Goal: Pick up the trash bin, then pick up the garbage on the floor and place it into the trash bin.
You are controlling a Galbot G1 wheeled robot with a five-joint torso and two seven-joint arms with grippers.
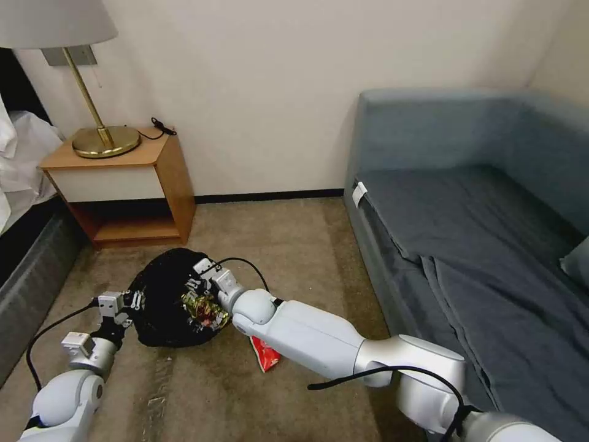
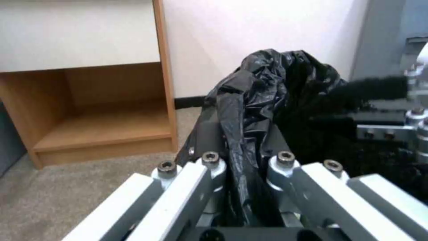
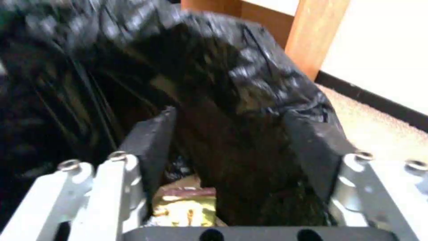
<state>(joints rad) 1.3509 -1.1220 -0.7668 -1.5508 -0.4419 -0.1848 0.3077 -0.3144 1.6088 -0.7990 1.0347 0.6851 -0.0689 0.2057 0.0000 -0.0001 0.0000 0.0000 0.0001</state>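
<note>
- Held by the left hand, near the front of the wooden nightstand [image 1: 123,178], the trash bin [image 1: 162,301] showed its crinkled black liner and a shiny yellow-brown wrapper [image 1: 205,310] in its mouth.
- The left hand [image 1: 126,307] was clamped on the bin's bagged rim, with black plastic bunched between its fingers [image 2: 209,134].
- The right hand [image 1: 195,283] reached into the bin's mouth, its fingers [image 3: 151,140] spread apart, gripping nothing.
- A red snack packet [image 1: 265,355] lay on the floor beside the bin, partly under the right arm.
- A blue sofa [image 1: 478,245] stood along the floor's right side.
</note>
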